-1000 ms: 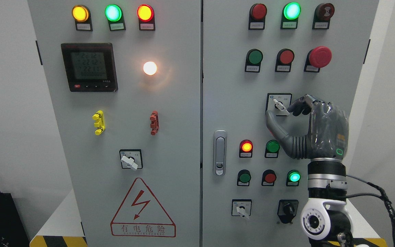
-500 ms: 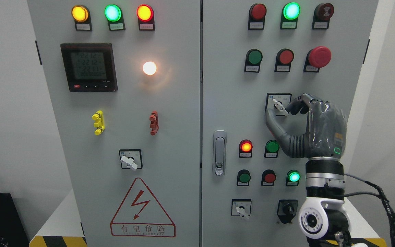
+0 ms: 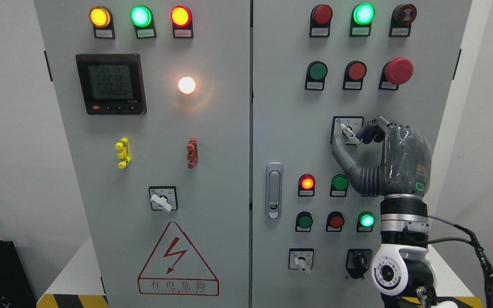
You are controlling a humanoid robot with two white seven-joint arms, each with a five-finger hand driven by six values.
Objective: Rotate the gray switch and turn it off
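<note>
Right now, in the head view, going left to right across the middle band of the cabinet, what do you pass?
Yellow clip → red clip → door latch handle → gray switch → right hand, its fingertips closed on the switch's lever.

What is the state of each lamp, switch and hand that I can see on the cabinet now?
Gray switch: handle tilted, pinched by the right hand.
Right hand: fingers closed on the gray switch.
Top left lamps: all three lit.
White lamp: lit.
Meter: display on.
Top right green lamp: lit.
Red mushroom button: unlit.
Lower red lamp: lit.
</note>
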